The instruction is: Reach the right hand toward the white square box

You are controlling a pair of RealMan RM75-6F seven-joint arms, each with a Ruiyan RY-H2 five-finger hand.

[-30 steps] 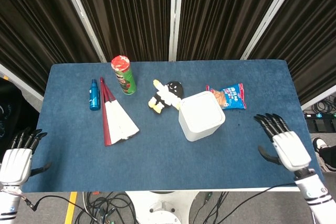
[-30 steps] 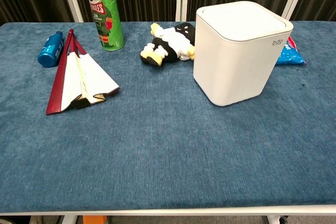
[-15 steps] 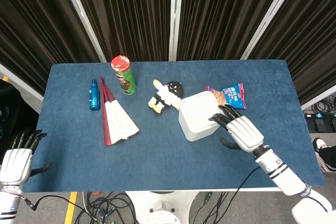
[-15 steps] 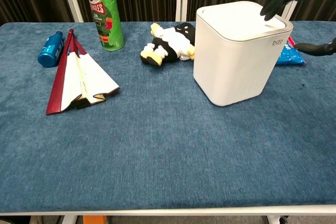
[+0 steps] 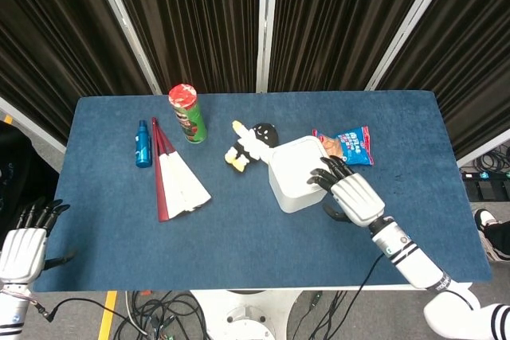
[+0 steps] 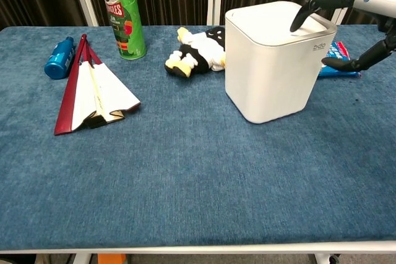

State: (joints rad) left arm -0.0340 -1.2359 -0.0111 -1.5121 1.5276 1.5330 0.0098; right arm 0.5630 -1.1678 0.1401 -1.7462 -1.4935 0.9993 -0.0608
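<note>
Right hand: the right hand (image 5: 351,194) has its fingers (image 6: 304,13) spread over the lid's right edge, thumb apart beside the right wall; it holds nothing.
Box: the white square plastic box (image 5: 299,174) stands right of centre on the blue cloth-covered table (image 5: 239,236).
Left hand: the left hand (image 5: 22,243) is off the near left corner, fingers apart and empty.
Neighbours: black-and-white plush toy (image 5: 252,143) at the box's far left; blue snack packet (image 5: 349,144) at its far right.
</note>
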